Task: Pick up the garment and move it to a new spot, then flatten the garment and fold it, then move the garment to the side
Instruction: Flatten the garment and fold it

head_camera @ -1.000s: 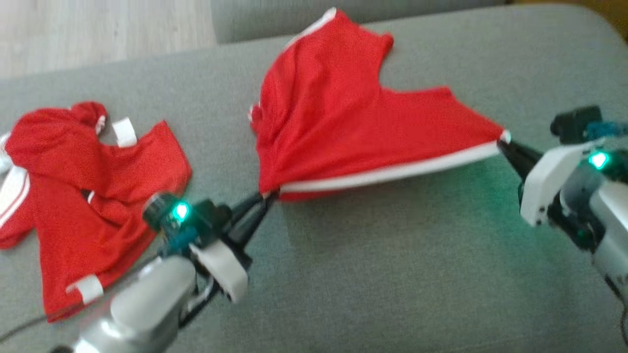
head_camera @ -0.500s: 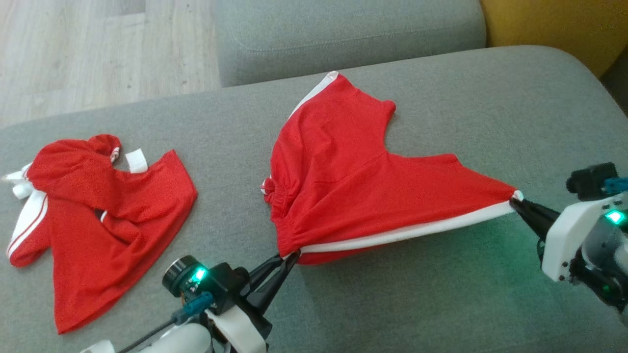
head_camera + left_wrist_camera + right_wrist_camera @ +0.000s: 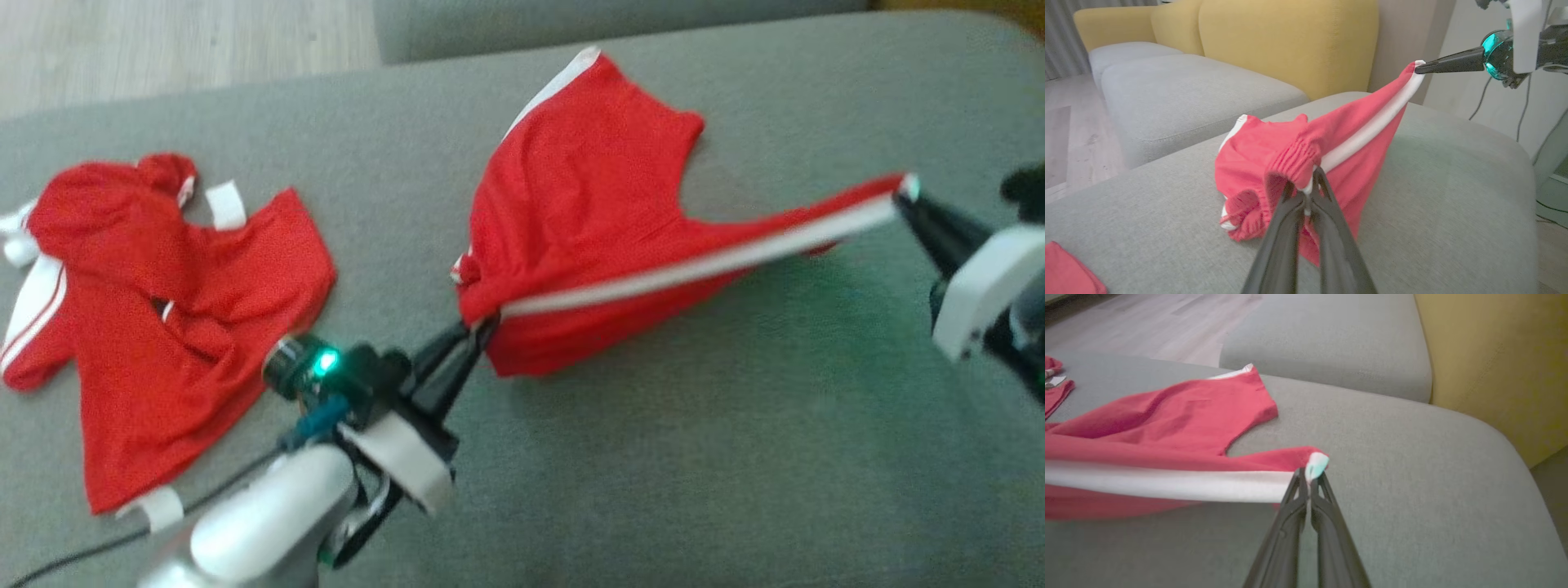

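The garment [image 3: 588, 204] is a pair of red shorts with a white side stripe, stretched between my two grippers above a grey cushion [image 3: 653, 474]. My left gripper [image 3: 482, 325] is shut on the elastic waistband corner [image 3: 1306, 163]. My right gripper [image 3: 902, 194] is shut on the hem corner at the stripe's end [image 3: 1315, 463] and holds it raised. The far leg [image 3: 1220, 396] still rests on the cushion. In the left wrist view the right gripper [image 3: 1419, 69] pulls the stripe [image 3: 1372, 126] taut.
A second red garment [image 3: 163, 310] with white trim lies crumpled on the cushion's left part. Another grey seat [image 3: 1331, 339] and a yellow backrest [image 3: 1494, 367] stand beyond. Wooden floor [image 3: 163, 41] shows at the far left. Cables hang at the right [image 3: 1519, 110].
My right gripper has lifted the hem corner upward, so the white stripe now runs taut and tilted. The left gripper keeps its hold on the waistband. The camera has shifted.
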You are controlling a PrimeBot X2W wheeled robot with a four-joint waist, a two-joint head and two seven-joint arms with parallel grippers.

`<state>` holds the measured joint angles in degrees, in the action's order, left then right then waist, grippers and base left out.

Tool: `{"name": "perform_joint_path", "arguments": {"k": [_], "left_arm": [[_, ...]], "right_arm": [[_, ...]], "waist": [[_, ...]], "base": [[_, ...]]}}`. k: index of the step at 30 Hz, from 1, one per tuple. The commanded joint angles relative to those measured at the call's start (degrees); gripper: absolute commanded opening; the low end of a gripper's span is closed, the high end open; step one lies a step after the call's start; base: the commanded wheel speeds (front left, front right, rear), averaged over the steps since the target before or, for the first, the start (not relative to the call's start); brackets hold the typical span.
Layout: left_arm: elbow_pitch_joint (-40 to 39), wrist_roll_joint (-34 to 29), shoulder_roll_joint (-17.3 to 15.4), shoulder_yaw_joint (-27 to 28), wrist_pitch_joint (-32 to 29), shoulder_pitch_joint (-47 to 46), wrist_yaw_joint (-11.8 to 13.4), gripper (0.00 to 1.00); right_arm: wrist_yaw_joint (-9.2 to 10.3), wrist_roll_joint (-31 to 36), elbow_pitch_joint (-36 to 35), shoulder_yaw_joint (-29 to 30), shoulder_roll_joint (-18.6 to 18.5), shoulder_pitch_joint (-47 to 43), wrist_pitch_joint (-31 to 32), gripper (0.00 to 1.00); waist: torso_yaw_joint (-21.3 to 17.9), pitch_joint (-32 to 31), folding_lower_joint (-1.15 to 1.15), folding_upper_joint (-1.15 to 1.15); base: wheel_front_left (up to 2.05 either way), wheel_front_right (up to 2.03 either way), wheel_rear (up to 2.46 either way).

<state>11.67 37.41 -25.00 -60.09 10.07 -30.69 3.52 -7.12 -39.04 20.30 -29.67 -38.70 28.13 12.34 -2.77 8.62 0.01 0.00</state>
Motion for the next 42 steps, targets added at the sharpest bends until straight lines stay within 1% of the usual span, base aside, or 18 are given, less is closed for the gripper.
{"name": "perform_joint_path", "arguments": {"k": [1,8,15,22,23,30,31,32,33,34,38,42], "left_arm": [[-0.80,0.68,-1.07,3.02,-0.10,-2.83,0.09,0.00],[3.37,0.82,1.47,4.33,-0.97,-8.98,-0.87,0.00],[7.63,0.44,4.81,4.12,-0.51,-13.79,-2.83,0.00],[12.04,-0.43,8.32,3.35,0.40,-17.97,-4.57,0.00],[13.26,-0.69,9.25,3.05,0.68,-18.96,-5.08,0.00],[17.04,-1.04,11.94,2.29,1.43,-21.15,-6.16,0.00],[17.58,-0.90,12.23,2.20,1.32,-21.28,-6.29,0.00],[18.07,-0.85,12.44,2.16,1.34,-21.43,-6.34,0.38],[18.54,-0.90,12.58,2.20,1.47,-21.56,-6.19,0.81],[19.02,-0.91,12.64,2.27,1.65,-21.59,-6.06,1.00],[20.46,-0.46,12.16,3.34,2.69,-21.20,-5.34,1.00],[20.55,0.50,10.93,6.00,3.94,-20.08,-3.73,1.00]], "right_arm": [[-0.36,0.62,-1.58,0.77,-1.38,2.02,0.10,0.00],[-0.36,4.87,-0.14,0.73,0.37,12.31,3.13,0.00],[-0.36,7.23,6.27,-4.12,2.38,23.91,3.72,0.00],[-0.36,7.97,13.83,-9.70,3.42,32.60,2.02,0.00],[-0.36,7.91,15.75,-11.08,3.61,34.57,1.08,0.00],[-0.36,7.62,22.10,-14.94,4.29,39.72,-3.17,0.00],[-0.36,7.79,22.96,-15.44,4.49,40.30,-4.09,0.36],[-0.36,7.48,24.04,-15.87,4.86,40.68,-4.45,1.00],[-0.36,7.18,25.04,-16.36,5.22,41.02,-4.73,1.00],[-0.36,6.82,25.97,-16.67,5.63,41.25,-5.27,1.00],[-0.36,5.20,28.91,-17.09,7.30,41.30,-8.76,1.00],[-0.36,2.59,30.92,-15.49,8.99,40.51,-14.14,1.00]], "waist": [[2.00,2.70,-0.01,0.00],[7.02,9.34,-0.01,0.00],[11.64,14.25,-0.01,0.00],[15.10,18.15,-0.01,0.00],[15.82,19.01,-0.01,0.00],[17.54,20.61,-0.01,0.00],[17.62,20.67,-0.01,0.00],[17.63,20.66,-0.01,0.00],[17.57,20.59,-0.01,0.00],[17.41,20.40,-0.01,0.00],[16.10,18.66,-0.01,0.00],[14.09,15.76,-0.01,0.00]], "base": [[0.00,0.00,0.00],[0.00,0.00,0.00],[0.00,0.00,0.00],[0.00,0.00,0.00],[0.00,0.00,0.00],[0.00,0.00,0.00],[0.00,0.00,0.00],[0.00,0.00,0.00],[0.00,0.00,0.00],[0.00,0.00,0.00],[0.00,0.00,0.00],[0.00,0.00,0.00]]}}
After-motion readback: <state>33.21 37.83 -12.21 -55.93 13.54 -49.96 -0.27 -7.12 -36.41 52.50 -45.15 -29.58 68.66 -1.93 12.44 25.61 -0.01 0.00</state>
